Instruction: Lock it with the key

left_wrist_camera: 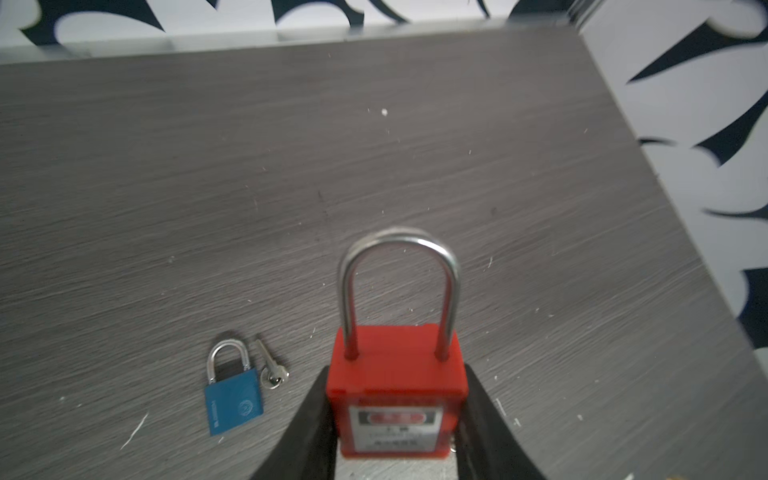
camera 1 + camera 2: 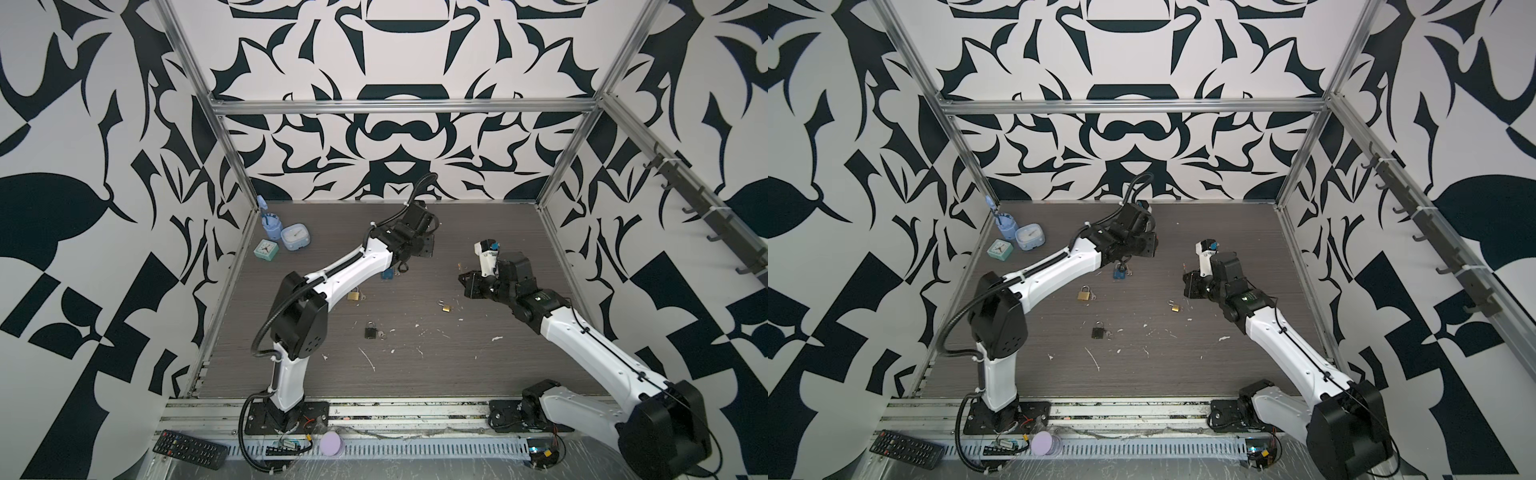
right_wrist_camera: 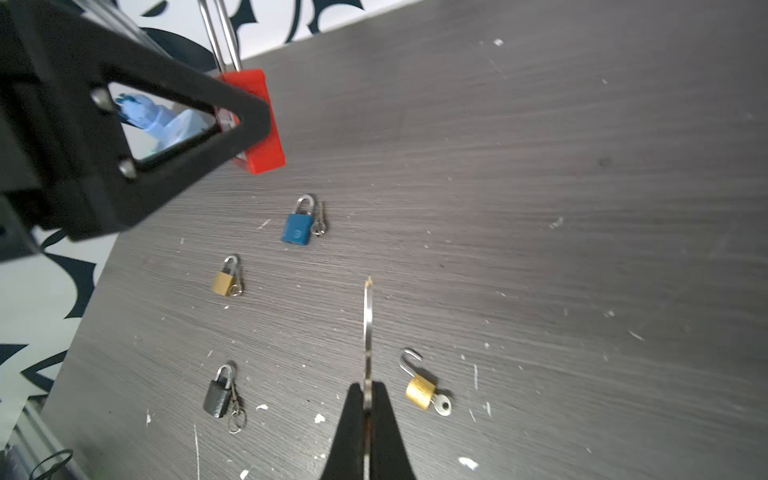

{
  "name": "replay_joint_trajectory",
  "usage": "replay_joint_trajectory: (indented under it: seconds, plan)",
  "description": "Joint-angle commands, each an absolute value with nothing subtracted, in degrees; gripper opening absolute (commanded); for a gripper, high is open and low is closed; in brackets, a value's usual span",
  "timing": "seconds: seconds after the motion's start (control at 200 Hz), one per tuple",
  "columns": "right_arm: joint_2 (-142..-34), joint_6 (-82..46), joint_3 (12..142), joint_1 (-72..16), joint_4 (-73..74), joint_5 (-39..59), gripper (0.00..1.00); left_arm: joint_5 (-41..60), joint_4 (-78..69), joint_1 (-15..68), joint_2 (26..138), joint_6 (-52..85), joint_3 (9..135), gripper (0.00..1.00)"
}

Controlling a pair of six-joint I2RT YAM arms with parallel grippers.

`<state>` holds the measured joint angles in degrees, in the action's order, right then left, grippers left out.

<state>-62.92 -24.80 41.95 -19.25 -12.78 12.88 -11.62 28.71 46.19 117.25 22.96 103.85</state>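
Observation:
My left gripper (image 1: 397,368) is shut on a red padlock (image 1: 395,386), its black fingers (image 1: 307,424) pressing both sides of the body. The long silver shackle (image 1: 399,249) points away from the wrist, with both legs in the body. The right wrist view shows the same red padlock (image 3: 266,145) held above the table at the back. My right gripper (image 3: 367,386) is shut on a thin metal key (image 3: 367,328), seen edge-on, its blade sticking out past the fingertips. In both top views the key (image 2: 459,266) (image 2: 1184,266) is clear of the left gripper (image 2: 424,245), with a gap of bare table between them.
Other padlocks lie on the grey table (image 3: 582,208): a blue one (image 3: 297,226) with a loose key, a shut brass one (image 3: 223,280), a black one (image 3: 218,395), and an open brass one (image 3: 419,390) with a key in it. Small clocks (image 2: 293,237) stand back left.

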Motion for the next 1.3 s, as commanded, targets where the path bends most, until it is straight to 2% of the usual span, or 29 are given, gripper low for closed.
replay_joint_trajectory:
  seconds: [0.0,0.435,0.66,1.295]
  plan:
    - [-61.2,-27.01,41.11,-17.95,-14.27,10.46,0.0,-11.47,33.6,47.3,121.35,19.16,109.08,0.0]
    - [-61.55,-27.67,39.29,-14.89,-11.57,12.6,0.0,-11.74,40.95,48.52,134.27,14.81,119.49,0.0]
    - [-62.93,-27.78,39.55,-14.77,-10.63,13.89,0.0,-12.24,41.42,48.52,136.85,12.24,120.51,0.0]
    - [-65.55,-26.99,40.42,-14.5,-9.08,15.02,0.0,-9.39,43.0,48.33,139.87,-8.77,121.08,0.0]
